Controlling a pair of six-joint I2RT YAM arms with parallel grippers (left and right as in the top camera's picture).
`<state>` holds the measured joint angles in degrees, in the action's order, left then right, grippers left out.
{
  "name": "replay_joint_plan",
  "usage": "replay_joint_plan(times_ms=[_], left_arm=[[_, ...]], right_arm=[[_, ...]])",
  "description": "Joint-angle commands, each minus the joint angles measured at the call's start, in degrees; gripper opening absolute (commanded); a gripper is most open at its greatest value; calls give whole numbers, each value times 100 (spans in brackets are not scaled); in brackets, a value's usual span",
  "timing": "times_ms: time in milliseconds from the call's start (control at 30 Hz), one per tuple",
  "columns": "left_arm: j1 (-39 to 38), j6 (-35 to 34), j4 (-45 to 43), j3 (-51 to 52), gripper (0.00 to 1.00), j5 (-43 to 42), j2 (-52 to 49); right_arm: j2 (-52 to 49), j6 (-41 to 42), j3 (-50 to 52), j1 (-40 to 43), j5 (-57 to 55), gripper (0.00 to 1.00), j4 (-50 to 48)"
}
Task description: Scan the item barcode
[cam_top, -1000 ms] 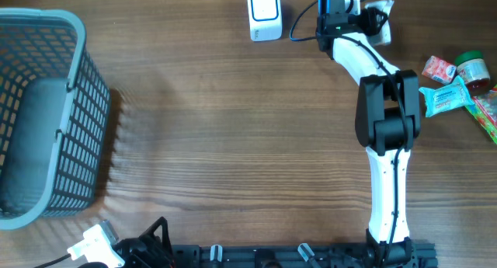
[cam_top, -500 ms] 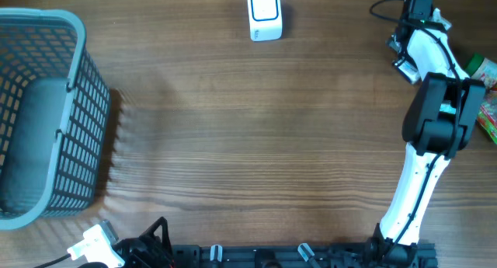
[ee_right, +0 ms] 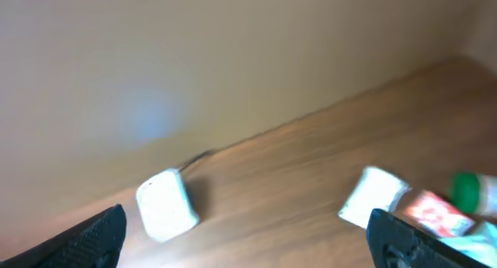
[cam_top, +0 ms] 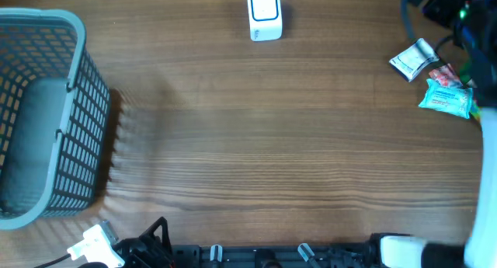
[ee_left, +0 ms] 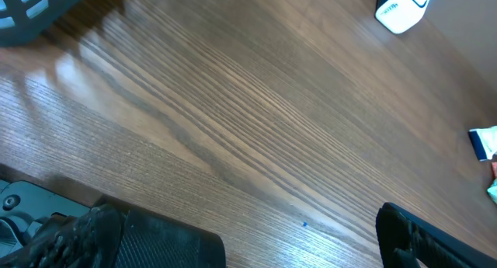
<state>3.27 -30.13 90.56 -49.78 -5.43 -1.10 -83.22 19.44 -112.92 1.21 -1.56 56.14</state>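
Note:
The white scanner with a blue face stands at the table's far edge, also seen in the right wrist view as the scanner. A white packet lies flat at the right beside a red packet and a blue packet. My right gripper is open and empty, high above the table at the far right. Its arm is a blur at the top right. My left gripper is open over bare wood near the front edge.
A grey mesh basket stands at the left edge. A green-capped jar sits to the right of the red packet. The scanner's cable runs off the far edge. The left arm's base sits at the front left.
The right arm swung from beside the scanner to the far right. Its gripper opened, and the white packet now lies on the table by the other packets. The left arm has not moved.

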Motion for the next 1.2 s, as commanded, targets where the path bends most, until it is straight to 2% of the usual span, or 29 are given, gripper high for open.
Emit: replay_joint_plan(times_ms=[0, 67, 200, 333, 567, 700, 800, 1000, 1167], left_arm=[[-28, -35, 57, 24, 100, -48, 20], [-28, -35, 57, 24, 100, -48, 17], [-28, -37, 57, 24, 100, -48, 17], [-28, -37, 57, 24, 100, -48, 20], [-28, -37, 57, 24, 100, -48, 17], [-28, -35, 57, 24, 100, -48, 20], [-28, -37, 57, 24, 100, -48, 20], [-28, -37, 57, 24, 100, -48, 17], [-28, -35, 57, 24, 100, -48, 17]], right_arm=[[1204, -553, -2, -28, 1316, 100, 271], [1703, -586, -2, -28, 1325, 99, 538], [2916, -577, 0, -28, 1325, 100, 1978], [3532, -575, 0, -28, 1325, 100, 3528], [3637, -822, 205, 0, 1300, 100, 3526], [4203, -1862, 933, 37, 1467, 100, 2406], [5058, -1947, 2041, 37, 1499, 100, 1364], [7104, -1989, 5414, 35, 1521, 100, -1384], [7847, -1991, 7713, 35, 1803, 100, -3456]])
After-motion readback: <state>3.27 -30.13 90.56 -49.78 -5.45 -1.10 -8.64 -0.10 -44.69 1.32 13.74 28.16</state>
